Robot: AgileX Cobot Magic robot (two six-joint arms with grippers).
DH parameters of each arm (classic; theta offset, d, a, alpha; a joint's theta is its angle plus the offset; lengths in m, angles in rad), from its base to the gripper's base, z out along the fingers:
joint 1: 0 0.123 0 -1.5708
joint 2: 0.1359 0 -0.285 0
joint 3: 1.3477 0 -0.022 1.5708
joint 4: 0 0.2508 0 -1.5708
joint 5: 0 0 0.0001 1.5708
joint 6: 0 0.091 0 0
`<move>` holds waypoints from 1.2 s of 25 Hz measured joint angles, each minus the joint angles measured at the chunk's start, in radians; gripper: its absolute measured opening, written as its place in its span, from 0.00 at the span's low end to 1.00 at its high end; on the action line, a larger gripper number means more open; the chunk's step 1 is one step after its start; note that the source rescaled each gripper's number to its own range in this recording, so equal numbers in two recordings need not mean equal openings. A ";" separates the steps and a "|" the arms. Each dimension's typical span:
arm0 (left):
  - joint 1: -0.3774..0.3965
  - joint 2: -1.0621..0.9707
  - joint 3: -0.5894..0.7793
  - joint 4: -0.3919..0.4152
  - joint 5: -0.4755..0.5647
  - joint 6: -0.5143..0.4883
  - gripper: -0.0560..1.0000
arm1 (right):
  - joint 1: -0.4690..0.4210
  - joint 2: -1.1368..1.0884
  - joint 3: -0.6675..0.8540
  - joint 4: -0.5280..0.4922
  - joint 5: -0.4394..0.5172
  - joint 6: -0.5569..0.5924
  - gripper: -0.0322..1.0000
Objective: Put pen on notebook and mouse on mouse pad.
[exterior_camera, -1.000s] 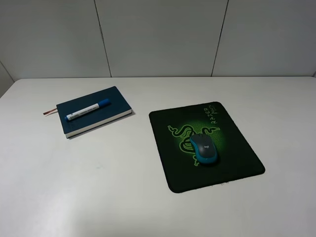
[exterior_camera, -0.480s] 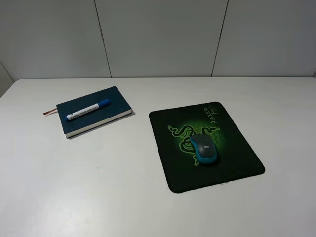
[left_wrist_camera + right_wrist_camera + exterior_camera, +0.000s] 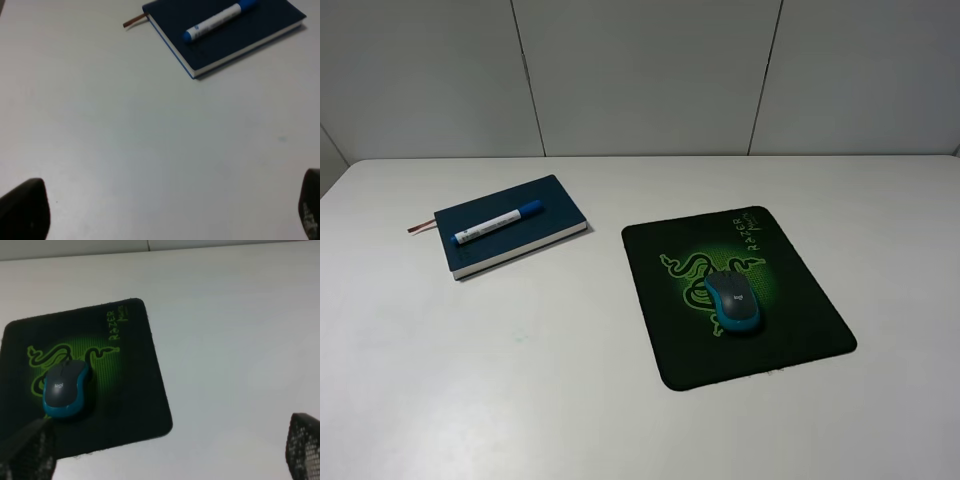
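Lying flat on the notebook (image 3: 510, 237), the pen (image 3: 498, 223) looks light and slick — best pinched mid-barrel, since it could roll. The mouse (image 3: 733, 301) sits on the mouse pad (image 3: 800, 310); hard shell, grip its teal sides. Both the left hand (image 3: 165, 210) and the right hand (image 3: 165, 450) are spread wide, empty, above the desk (image 3: 520, 380).

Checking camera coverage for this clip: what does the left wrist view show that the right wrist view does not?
Only the left wrist view shows the dark blue hardcover notebook, its reddish-brown ribbon bookmark, and the white-barrelled, blue-capped marker pen lying on its cover. Only the right wrist view shows the black rectangular mouse pad with the green snake logo and the grey-and-teal computer mouse resting on it. Both show the white table and the tips of their own widely parted jaws.
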 joint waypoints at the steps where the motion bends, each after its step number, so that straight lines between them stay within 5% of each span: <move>1: 0.001 -0.024 0.026 0.002 -0.002 -0.001 1.00 | 0.000 0.000 0.000 0.000 0.000 0.000 1.00; 30: 0.002 -0.100 0.051 0.012 0.002 0.008 1.00 | 0.000 0.000 0.000 -0.059 0.000 0.034 1.00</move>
